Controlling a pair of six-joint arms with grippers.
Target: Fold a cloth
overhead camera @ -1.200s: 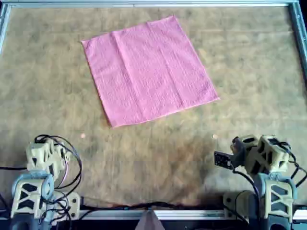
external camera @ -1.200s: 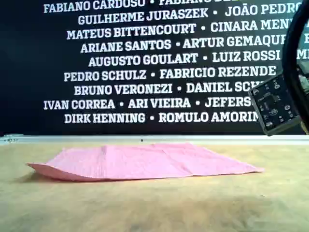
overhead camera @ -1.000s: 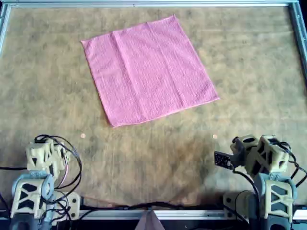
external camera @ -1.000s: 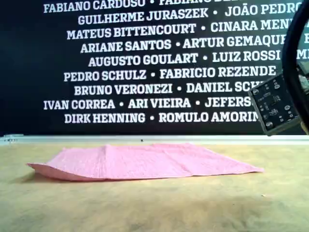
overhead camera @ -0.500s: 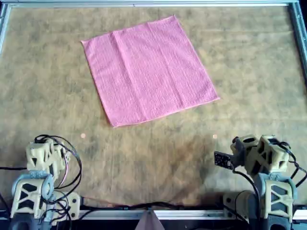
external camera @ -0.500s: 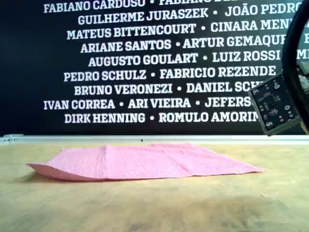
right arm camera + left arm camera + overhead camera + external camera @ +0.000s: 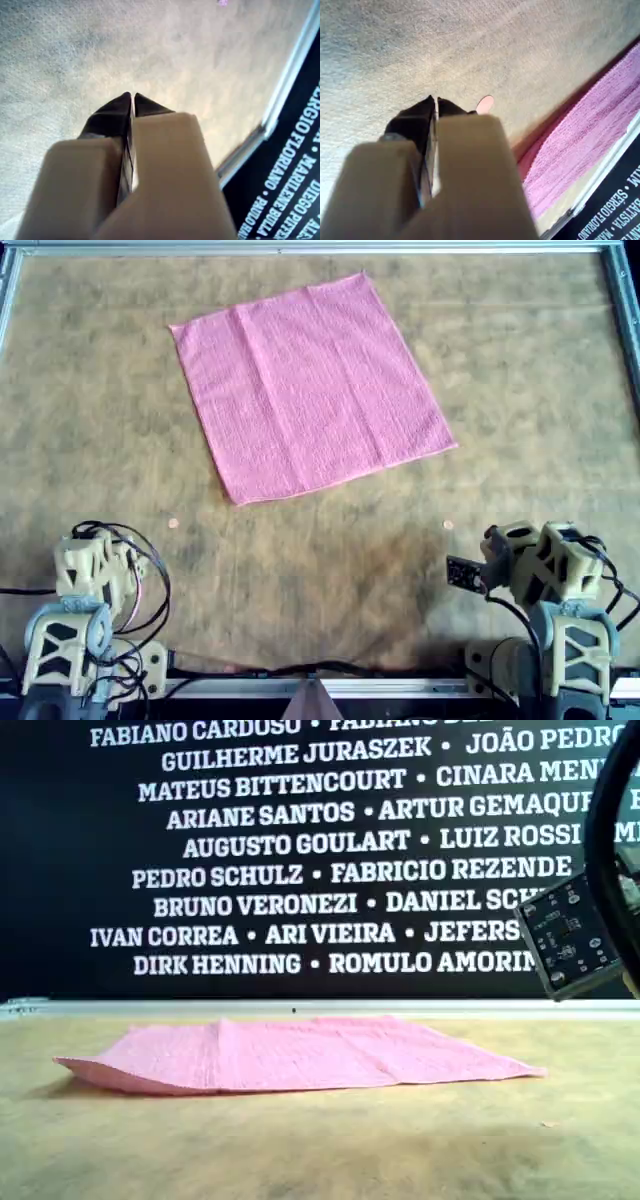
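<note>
The pink cloth point(image 7: 310, 385) lies spread flat on the brown table, turned at an angle, in the far middle of the overhead view. From the exterior view the cloth point(image 7: 300, 1055) is low and flat, with one corner slightly raised at that view's left. My left gripper point(image 7: 436, 100) is shut and empty, hovering over bare table well short of the cloth point(image 7: 585, 145). My right gripper point(image 7: 132, 95) is shut and empty too, with no cloth in its view. The left arm point(image 7: 95, 565) sits at the overhead view's bottom left, the right arm point(image 7: 540, 560) at its bottom right.
A metal rail point(image 7: 320, 248) frames the table point(image 7: 520, 360), and a black wall with white names point(image 7: 300, 840) stands behind it. Two small pink dots point(image 7: 173, 524) point(image 7: 447, 525) mark the table in front of the arms. A circuit board point(image 7: 570, 935) on an arm hangs at the exterior view's right.
</note>
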